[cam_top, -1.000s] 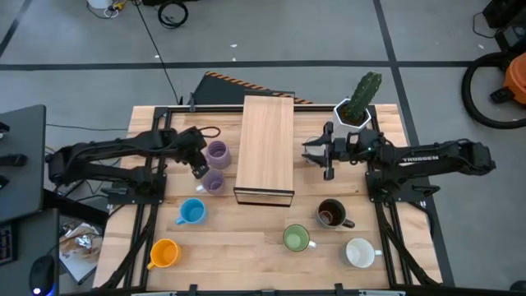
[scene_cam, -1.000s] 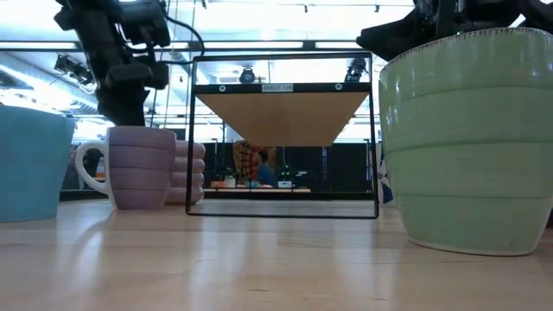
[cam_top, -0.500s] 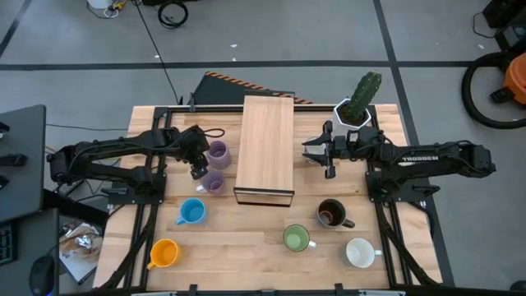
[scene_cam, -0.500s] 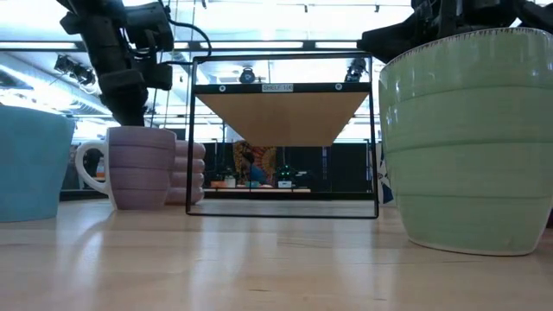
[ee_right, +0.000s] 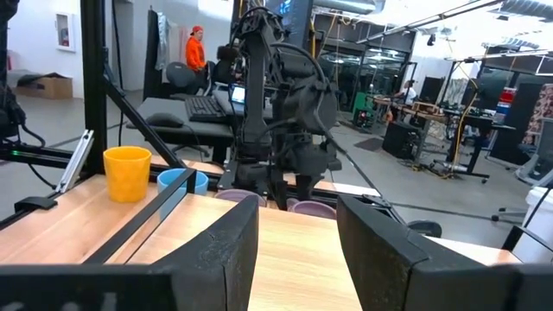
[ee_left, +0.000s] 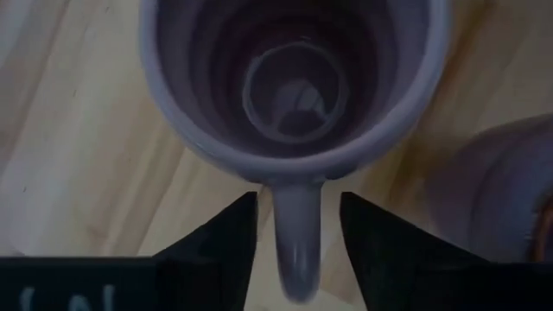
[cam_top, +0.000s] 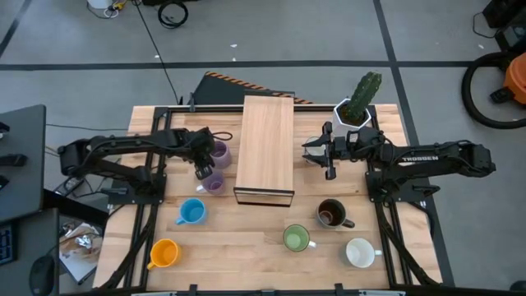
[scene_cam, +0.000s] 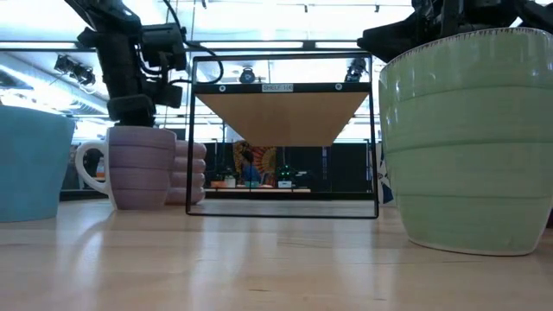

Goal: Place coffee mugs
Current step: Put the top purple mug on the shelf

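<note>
Left end effector [ee_left: 298,238] has lowered, straddling ribbed lilac mug's [ee_left: 294,82] handle.

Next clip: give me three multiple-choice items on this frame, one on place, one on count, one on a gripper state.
1. The left gripper is over:
A. blue ceramic mug
B. lilac ceramic mug
C. cactus planter

2. Mugs visible from above:
A. five
B. eight
C. nine

3. The left gripper's fingers are:
A. open astride the handle
B. clamped on the rim
C. out of view

Key: B, the lilac ceramic mug fills the left wrist view; B, eight mugs show in the high view; A, each finger stands apart from the handle.
</note>
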Available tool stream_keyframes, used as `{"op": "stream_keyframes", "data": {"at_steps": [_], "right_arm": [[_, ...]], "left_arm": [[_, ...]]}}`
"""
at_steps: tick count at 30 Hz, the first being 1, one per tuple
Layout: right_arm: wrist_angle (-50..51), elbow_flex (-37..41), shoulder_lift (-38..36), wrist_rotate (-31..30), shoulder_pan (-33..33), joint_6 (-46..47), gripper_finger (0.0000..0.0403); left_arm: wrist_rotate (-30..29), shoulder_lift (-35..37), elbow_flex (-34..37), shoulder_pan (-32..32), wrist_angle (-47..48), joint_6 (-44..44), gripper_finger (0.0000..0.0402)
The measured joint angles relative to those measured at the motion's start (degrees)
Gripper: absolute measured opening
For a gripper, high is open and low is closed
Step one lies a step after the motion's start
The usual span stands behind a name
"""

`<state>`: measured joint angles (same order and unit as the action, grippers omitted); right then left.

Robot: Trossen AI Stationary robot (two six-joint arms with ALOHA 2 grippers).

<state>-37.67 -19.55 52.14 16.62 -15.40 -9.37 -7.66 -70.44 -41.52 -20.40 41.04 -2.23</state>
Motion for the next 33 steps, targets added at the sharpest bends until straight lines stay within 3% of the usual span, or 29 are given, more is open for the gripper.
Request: {"op": "stream_keyframes", "data": {"at_steps": [12, 33], "right_arm": [[-1.9, 0.0, 2.6, 0.0, 0.0, 0.2, 0.0164], [-2.6, 0.0, 3.0, 0.0, 0.0, 0.3, 0.0164]], "left_arm": [[-0.2, -0.7, 0.0, -0.1, 0.1, 2.1, 0.0058], [-2.8, -0.8, 0.0, -0.1, -2.0, 5.8, 0.0056]]}}
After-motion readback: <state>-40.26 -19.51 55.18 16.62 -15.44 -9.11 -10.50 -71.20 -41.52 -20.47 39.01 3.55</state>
